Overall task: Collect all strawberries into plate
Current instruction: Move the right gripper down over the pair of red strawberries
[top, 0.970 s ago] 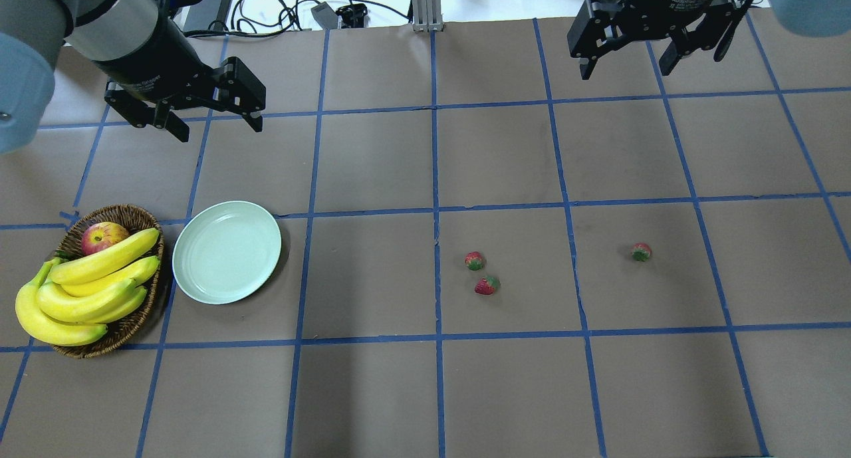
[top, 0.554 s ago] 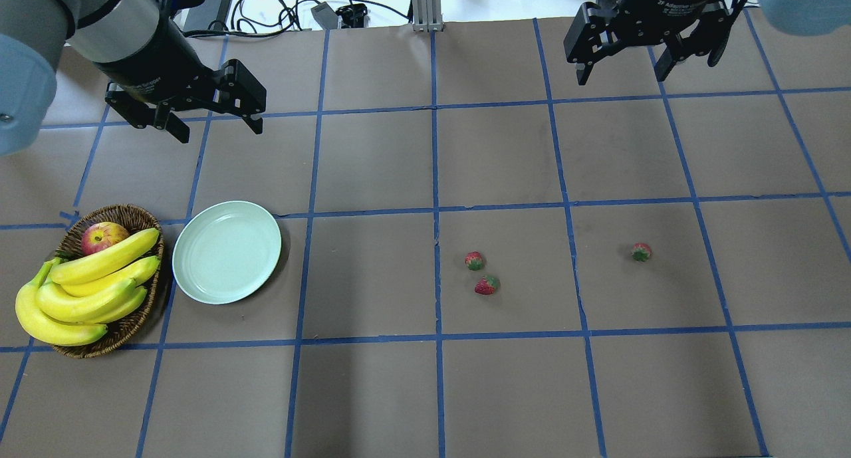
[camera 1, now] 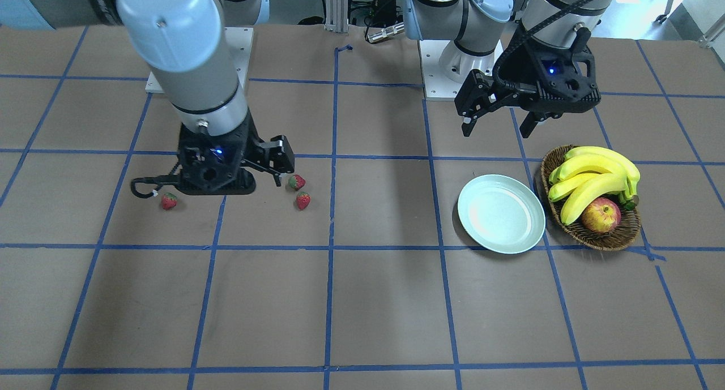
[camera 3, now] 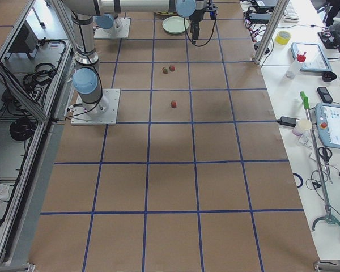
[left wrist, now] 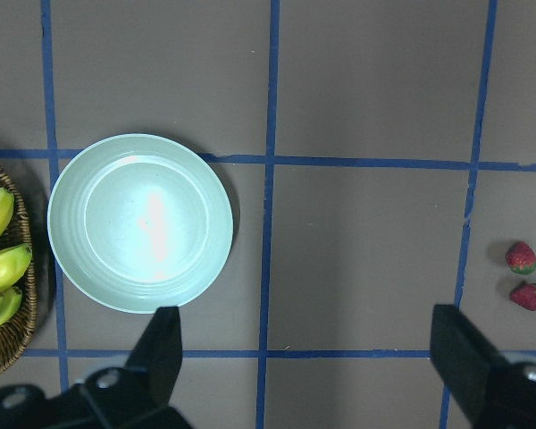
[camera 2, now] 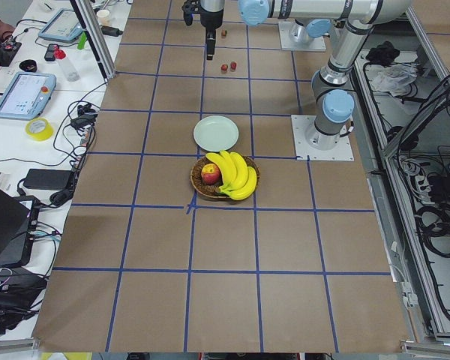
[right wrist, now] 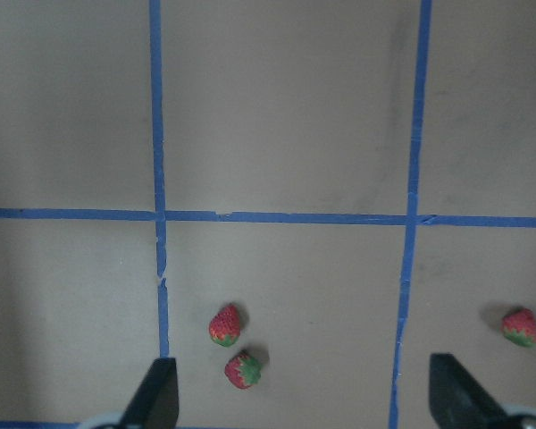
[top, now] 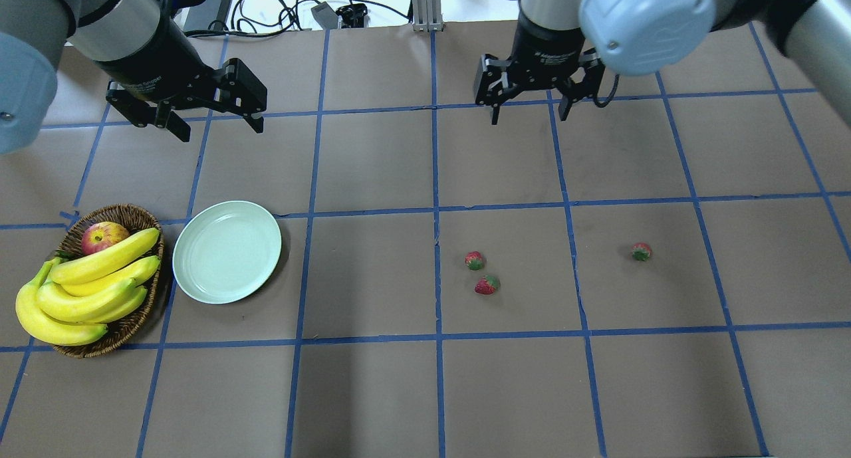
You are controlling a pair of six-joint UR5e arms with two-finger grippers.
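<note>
Three strawberries lie on the brown table: two close together (top: 475,260) (top: 487,285) and one apart to the right (top: 641,252). All three show in the right wrist view (right wrist: 225,324) (right wrist: 243,369) (right wrist: 520,326). The mint-green plate (top: 227,252) is empty, beside the basket at the left. My right gripper (top: 530,119) is open and empty, hanging above the table behind the strawberry pair. My left gripper (top: 219,131) is open and empty, behind the plate; its wrist view shows the plate (left wrist: 140,222) and two strawberries (left wrist: 521,257).
A wicker basket (top: 126,325) with bananas (top: 93,285) and an apple (top: 103,237) sits left of the plate. Cables and an aluminium post (top: 425,6) lie beyond the table's far edge. Blue tape lines grid the table.
My right arm has swung left from the far right corner toward the table's middle, its gripper still open. The left arm, strawberries and plate have not moved.
</note>
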